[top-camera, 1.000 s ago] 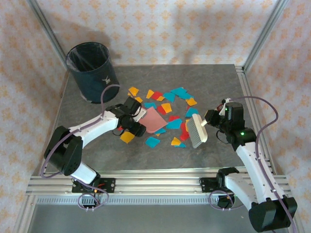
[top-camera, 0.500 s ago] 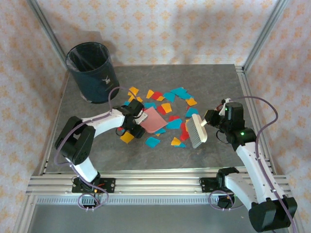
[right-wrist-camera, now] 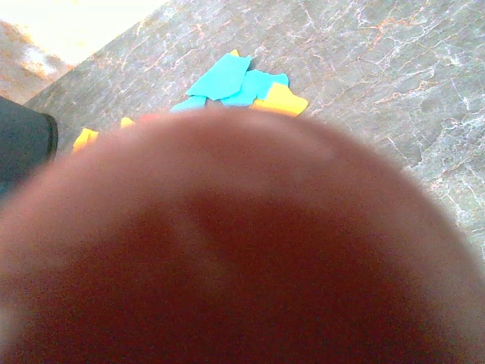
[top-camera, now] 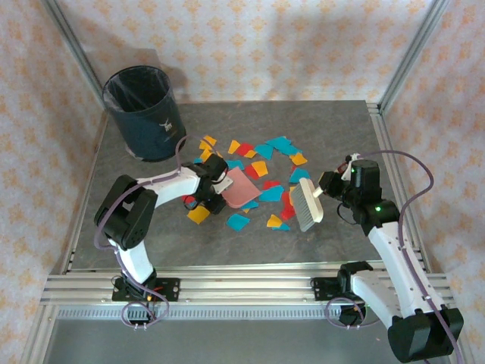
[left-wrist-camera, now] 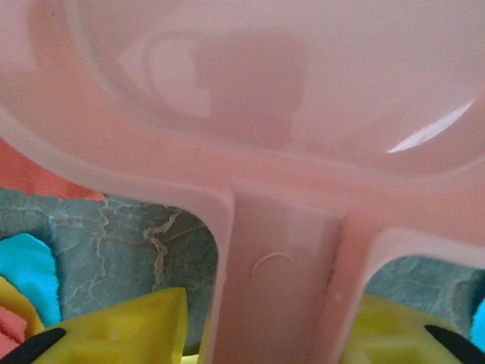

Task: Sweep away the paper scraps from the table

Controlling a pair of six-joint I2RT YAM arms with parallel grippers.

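Wrist view: left gripper [left-wrist-camera: 261, 334] fingers flank the handle of the dustpan [left-wrist-camera: 250, 98], grip unclear. Overhead, right of the dustpan, the right gripper [top-camera: 327, 187] pinches a brush [top-camera: 307, 205].

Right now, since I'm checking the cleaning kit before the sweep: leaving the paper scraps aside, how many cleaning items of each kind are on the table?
dustpan: 1
brush: 1
bin: 1
Total: 3

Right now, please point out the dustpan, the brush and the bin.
dustpan [top-camera: 241, 187], top view, middle of its pan
brush [top-camera: 308, 205], top view, its white bristle head
bin [top-camera: 148, 130], top view, its dark outer wall
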